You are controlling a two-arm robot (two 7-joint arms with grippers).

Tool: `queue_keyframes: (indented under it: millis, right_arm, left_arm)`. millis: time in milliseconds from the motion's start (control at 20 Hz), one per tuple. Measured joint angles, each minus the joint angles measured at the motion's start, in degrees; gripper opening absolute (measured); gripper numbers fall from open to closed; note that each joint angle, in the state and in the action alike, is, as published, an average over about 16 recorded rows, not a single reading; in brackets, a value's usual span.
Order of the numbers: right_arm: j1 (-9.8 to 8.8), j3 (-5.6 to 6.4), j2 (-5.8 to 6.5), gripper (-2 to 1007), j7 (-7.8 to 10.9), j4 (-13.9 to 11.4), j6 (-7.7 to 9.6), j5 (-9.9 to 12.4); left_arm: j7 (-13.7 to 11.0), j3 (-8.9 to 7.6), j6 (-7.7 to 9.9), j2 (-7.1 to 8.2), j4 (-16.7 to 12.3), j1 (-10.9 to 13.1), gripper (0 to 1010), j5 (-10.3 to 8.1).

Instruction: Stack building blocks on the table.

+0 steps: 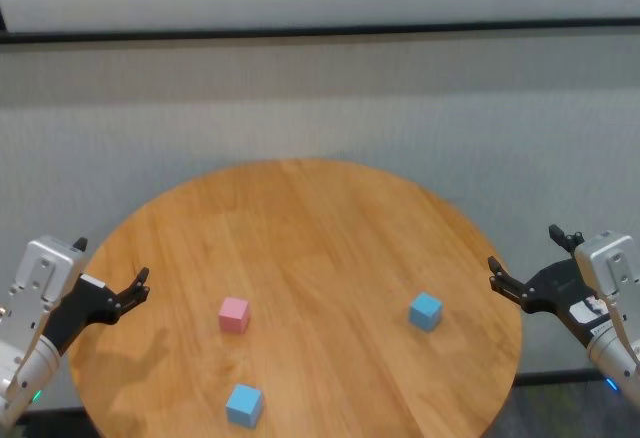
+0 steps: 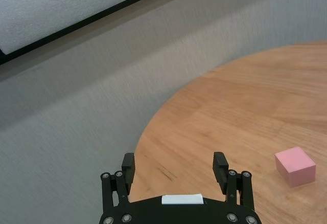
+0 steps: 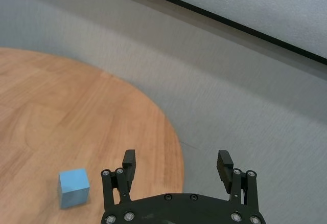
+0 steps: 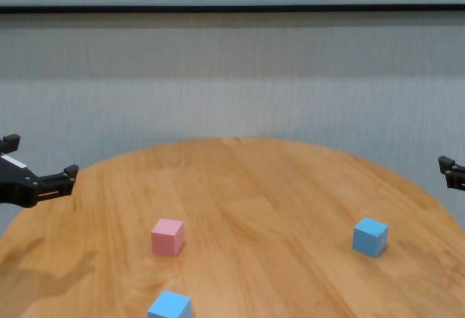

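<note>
My left pincer (image 1: 112, 286) hangs spread and empty over the left rim of the round light-brown wooden table (image 1: 320, 228). On the tabletop, left to right, sit a small matte pink cube (image 1: 234, 314), a light blue cube (image 1: 244, 405) near my edge, and a second light blue cube (image 1: 425, 310), all well apart. My right pincer (image 1: 522, 260) waits spread just off the right rim, so no stacking is done yet.

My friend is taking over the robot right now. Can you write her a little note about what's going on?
Left gripper: jaws open, empty, over the table's left edge.
Right gripper: jaws open, empty, at the right edge.
Pink block: left of centre. One blue block: near edge, in front of the pink. Other blue block: right side. All apart, flat on the table.
Done: nothing stacked.
Left: stack all three.
</note>
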Motion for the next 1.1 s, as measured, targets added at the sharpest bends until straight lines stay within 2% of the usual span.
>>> queue_keyframes:
  millis: [1100]
  right_arm:
    - [0.00, 0.00, 0.00, 1001, 0.00, 0.00, 0.00, 0.00]
  left_arm:
    - [-0.03, 0.00, 0.00, 0.00, 0.00, 0.00, 1003, 0.00]
